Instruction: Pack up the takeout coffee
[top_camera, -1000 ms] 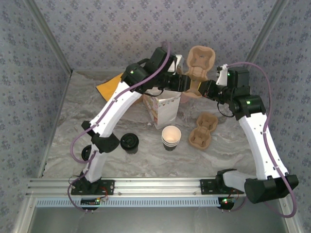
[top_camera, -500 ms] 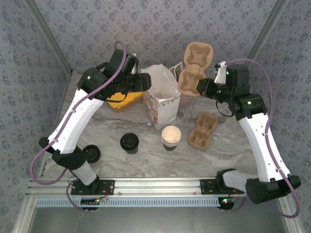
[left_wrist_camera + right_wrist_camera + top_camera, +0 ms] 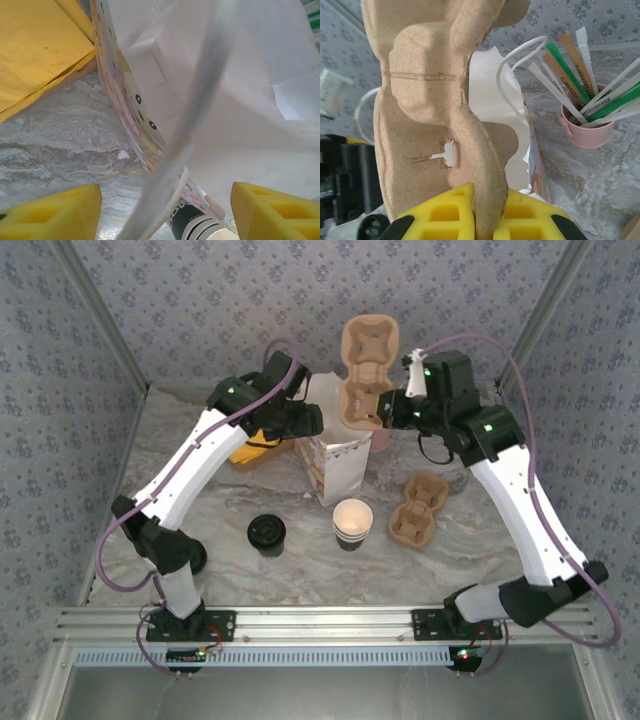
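A small stack of paper cups with a cream inside and dark rings stands upright on the table in front of the white paper bag (image 3: 335, 455). Its ringed wall also shows low in the left wrist view (image 3: 200, 227). My left gripper (image 3: 305, 420) is open at the bag's left rim, and the bag's handle (image 3: 195, 120) runs between its yellow pads (image 3: 50, 212). My right gripper (image 3: 392, 410) is shut on a brown cardboard carrier (image 3: 368, 375), held upright above the bag's mouth. In the right wrist view the carrier (image 3: 435, 100) rises from the gripper (image 3: 482, 215).
A second cardboard carrier (image 3: 418, 508) lies right of the cups. A black lid (image 3: 267, 532) sits to the cups' left. A yellow envelope (image 3: 245, 450) lies behind the left arm. A pink cup with straws (image 3: 585, 130) stands right of the bag.
The right arm has carried the carrier leftward, over the bag. The left gripper drew away to the left, then came back to the bag's left rim.
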Controlling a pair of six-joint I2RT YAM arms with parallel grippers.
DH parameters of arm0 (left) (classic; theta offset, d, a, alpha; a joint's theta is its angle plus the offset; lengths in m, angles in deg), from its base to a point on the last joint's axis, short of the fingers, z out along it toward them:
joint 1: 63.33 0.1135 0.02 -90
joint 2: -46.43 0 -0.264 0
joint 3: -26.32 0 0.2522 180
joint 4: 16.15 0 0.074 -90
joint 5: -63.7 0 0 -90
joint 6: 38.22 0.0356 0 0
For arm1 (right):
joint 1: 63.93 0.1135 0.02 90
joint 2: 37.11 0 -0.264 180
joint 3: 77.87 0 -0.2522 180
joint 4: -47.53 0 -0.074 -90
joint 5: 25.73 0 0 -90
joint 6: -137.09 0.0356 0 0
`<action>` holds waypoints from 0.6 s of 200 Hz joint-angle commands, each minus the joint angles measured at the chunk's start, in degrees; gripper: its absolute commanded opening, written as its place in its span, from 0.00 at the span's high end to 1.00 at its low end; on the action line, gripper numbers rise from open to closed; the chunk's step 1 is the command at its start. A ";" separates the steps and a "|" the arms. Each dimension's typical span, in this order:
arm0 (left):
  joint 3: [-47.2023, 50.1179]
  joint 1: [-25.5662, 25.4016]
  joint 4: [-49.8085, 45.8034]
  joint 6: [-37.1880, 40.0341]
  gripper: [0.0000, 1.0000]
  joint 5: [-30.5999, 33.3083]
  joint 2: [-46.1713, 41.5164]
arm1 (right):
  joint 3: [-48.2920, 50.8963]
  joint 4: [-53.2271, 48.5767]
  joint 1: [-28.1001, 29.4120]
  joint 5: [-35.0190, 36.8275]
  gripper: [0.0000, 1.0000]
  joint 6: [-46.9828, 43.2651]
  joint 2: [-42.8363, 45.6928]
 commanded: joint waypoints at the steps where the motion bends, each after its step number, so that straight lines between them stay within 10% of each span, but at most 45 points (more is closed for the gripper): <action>1: -0.48 1.20 2.51 0.38 0.32 -1.21 -3.25 | -5.07 -6.51 3.26 7.90 0.91 -3.77 -3.77; 120: 9.72 6.55 10.50 1.43 0.33 -7.40 -11.01 | -33.63 -27.54 12.56 25.41 0.93 -9.63 -28.88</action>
